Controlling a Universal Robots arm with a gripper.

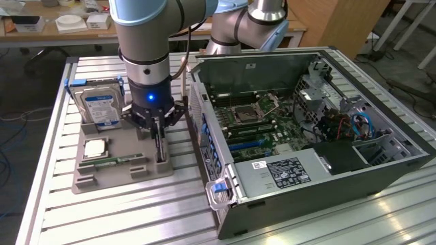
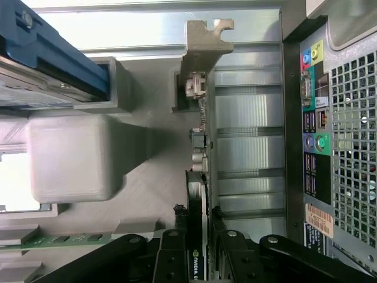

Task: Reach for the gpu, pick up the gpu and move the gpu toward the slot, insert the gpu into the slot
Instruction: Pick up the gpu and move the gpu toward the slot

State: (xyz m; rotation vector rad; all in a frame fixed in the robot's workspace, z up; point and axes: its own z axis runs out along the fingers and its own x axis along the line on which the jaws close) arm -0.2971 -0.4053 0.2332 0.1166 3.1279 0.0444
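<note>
You had a slatted metal table (image 1: 102,214) under everything, with the open computer case (image 1: 381,168) lying on the exterior view's right and its green motherboard (image 1: 272,127) facing up. Your arm (image 1: 146,46) reached straight down on the exterior view's left, over the grey holder tray (image 1: 122,153). In that tray a blue-labelled hard drive (image 1: 101,106) stood at the far end. The gpu (image 1: 161,148) stood on edge in the tray's groove nearest the case, well apart from the slot (image 1: 248,145) on the motherboard. Your gripper (image 1: 158,125) sat low on the card's top edge. In the wrist view the gpu (image 2: 199,177) ran straight out from the gripper (image 2: 198,227), its silver bracket (image 2: 203,44) at the far end. You could not tell whether the claw pinched the card or sat loose around it.
</note>
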